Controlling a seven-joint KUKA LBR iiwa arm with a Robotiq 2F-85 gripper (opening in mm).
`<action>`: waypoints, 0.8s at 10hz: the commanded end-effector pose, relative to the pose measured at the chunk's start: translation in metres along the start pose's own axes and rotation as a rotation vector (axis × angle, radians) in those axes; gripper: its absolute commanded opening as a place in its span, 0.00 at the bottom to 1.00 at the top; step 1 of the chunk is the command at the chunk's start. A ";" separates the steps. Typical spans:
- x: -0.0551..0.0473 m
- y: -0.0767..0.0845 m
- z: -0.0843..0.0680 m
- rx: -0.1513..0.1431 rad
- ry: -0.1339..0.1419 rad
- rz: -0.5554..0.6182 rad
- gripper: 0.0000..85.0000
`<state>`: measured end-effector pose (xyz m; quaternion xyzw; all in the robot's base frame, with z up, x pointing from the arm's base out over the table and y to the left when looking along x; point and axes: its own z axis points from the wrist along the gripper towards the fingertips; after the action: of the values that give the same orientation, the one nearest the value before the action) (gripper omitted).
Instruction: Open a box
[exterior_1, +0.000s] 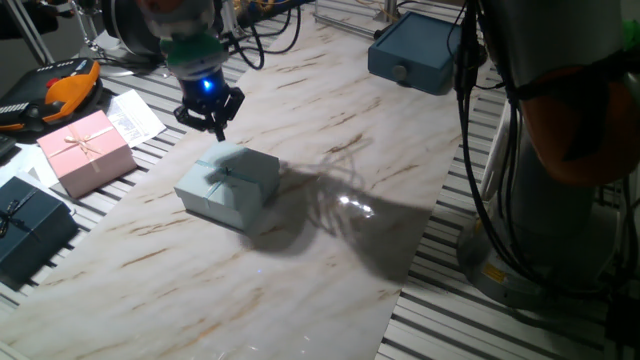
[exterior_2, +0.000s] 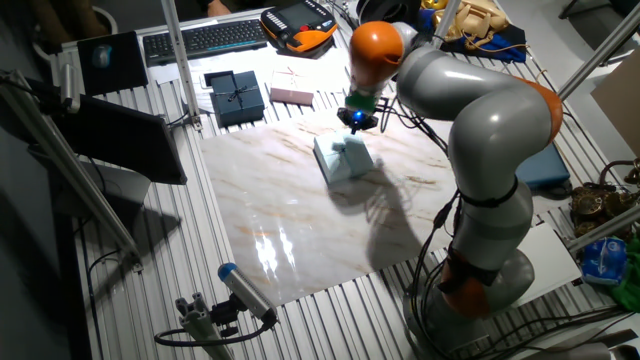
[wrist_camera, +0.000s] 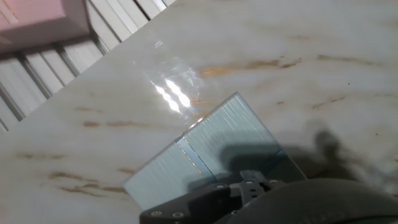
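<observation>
The pale blue box (exterior_1: 230, 190) sits mid-table on the marble board, also in the other fixed view (exterior_2: 345, 160). Its lid with the thin ribbon bow lies flat and shut on the box. My gripper (exterior_1: 220, 133) stands right over the lid, fingers drawn together to a point in the air above it; it also shows in the other fixed view (exterior_2: 357, 125). In the hand view the ribboned blue lid (wrist_camera: 211, 149) runs to my dark fingers (wrist_camera: 217, 199) at the bottom. The box's inside is hidden.
A pink ribboned box (exterior_1: 85, 150) and a dark navy ribboned box (exterior_1: 30, 225) lie left on the slatted table. A blue-grey case (exterior_1: 420, 55) stands at the back. An orange-black pendant (exterior_1: 60, 95) lies far left. The arm's base (exterior_1: 560, 200) stands right.
</observation>
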<state>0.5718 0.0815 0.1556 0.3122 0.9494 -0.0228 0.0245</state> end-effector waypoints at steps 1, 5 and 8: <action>0.002 0.001 0.003 -0.006 0.002 0.005 0.00; 0.009 0.005 0.016 -0.044 0.021 0.025 0.00; 0.016 0.009 0.024 -0.064 0.054 0.028 0.00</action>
<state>0.5651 0.0966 0.1299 0.3254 0.9454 0.0161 0.0092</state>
